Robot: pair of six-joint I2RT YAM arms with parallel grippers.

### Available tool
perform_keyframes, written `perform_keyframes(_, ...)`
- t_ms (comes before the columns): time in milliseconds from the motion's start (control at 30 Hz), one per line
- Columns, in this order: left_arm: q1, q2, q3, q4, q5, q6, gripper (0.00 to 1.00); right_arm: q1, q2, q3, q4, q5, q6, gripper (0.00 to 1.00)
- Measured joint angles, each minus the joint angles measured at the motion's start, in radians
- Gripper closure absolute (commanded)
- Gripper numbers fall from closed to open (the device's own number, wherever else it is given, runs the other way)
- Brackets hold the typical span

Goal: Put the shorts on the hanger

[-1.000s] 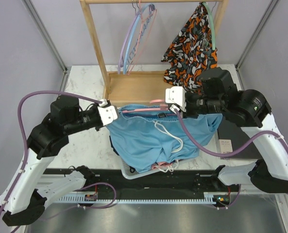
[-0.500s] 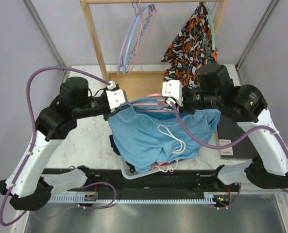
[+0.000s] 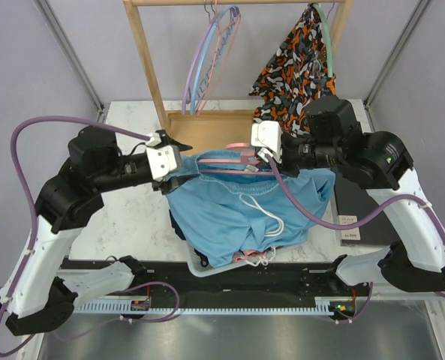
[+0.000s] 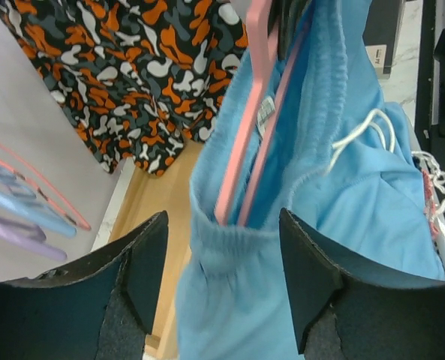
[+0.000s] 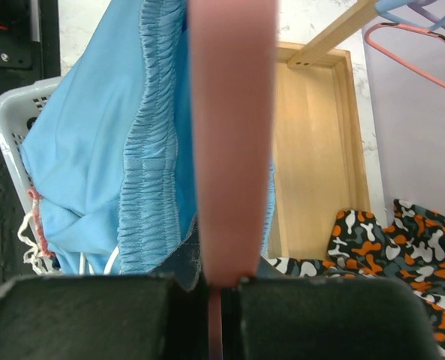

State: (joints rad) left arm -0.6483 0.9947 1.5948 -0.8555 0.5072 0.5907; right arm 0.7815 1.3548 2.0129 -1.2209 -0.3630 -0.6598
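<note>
The hanger (image 3: 222, 161) runs crosswise between my two arms. Its middle, by the hook, is pinched between the fingers of my right gripper (image 3: 261, 154). One end lies in the gap of my left gripper (image 4: 222, 270), whose fingers (image 4: 143, 262) stand apart on either side of it. The hanger sits inside the waistband of the shorts (image 3: 230, 217), which drop below both grippers toward my bases, their lower end in the basket (image 3: 196, 264) on the table (image 3: 124, 217). Beyond my grippers stands the rack (image 3: 143, 60). From its rail the spare hangers (image 3: 207, 67) hang ahead of my left gripper and the other garment (image 3: 297, 67) ahead of my right gripper.
</note>
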Motion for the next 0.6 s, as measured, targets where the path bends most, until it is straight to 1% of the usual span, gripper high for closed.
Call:
perform_keyframes(67,-0.019,0.038,0.029,0.007,0.0,0.011,0.34,0.0,-0.001,-0.012,0.01,-0.011,0.01,1.0)
perform_keyframes(233,-0.138,0.133,0.045,0.027,-0.035,0.065,0.35,0.0,0.0,-0.021,0.029,-0.034,0.033,1.0)
perform_keyframes(267,-0.165,0.146,0.038,0.028,-0.047,0.078,0.35,0.0,0.0,-0.021,0.037,-0.041,0.039,1.0)
perform_keyframes(333,-0.204,0.164,0.021,0.029,-0.072,0.097,0.4,0.0,0.0,-0.021,0.048,-0.051,0.045,1.0)
perform_keyframes(367,-0.214,0.167,0.013,0.028,-0.088,0.106,0.51,0.001,0.0,-0.021,0.051,-0.055,0.047,1.0)
perform_keyframes(433,-0.224,0.169,0.002,0.032,-0.109,0.118,0.65,0.004,0.0,-0.025,0.054,-0.064,0.051,1.0)
perform_keyframes(467,-0.224,0.169,-0.002,0.039,-0.118,0.128,0.82,0.007,0.0,-0.028,0.053,-0.069,0.052,1.0)
perform_keyframes(500,-0.224,0.169,-0.005,0.047,-0.132,0.137,0.93,0.009,0.0,-0.036,0.055,-0.074,0.054,1.0)
perform_keyframes(533,-0.224,0.168,-0.006,0.049,-0.137,0.135,0.98,0.009,-0.002,-0.042,0.055,-0.075,0.054,1.0)
perform_keyframes(567,-0.224,0.167,-0.009,0.05,-0.143,0.142,0.98,0.01,-0.005,-0.053,0.058,-0.075,0.051,0.94)
perform_keyframes(600,-0.224,0.164,-0.018,0.048,-0.143,0.142,0.98,0.011,-0.009,-0.063,0.061,-0.076,0.049,0.73)
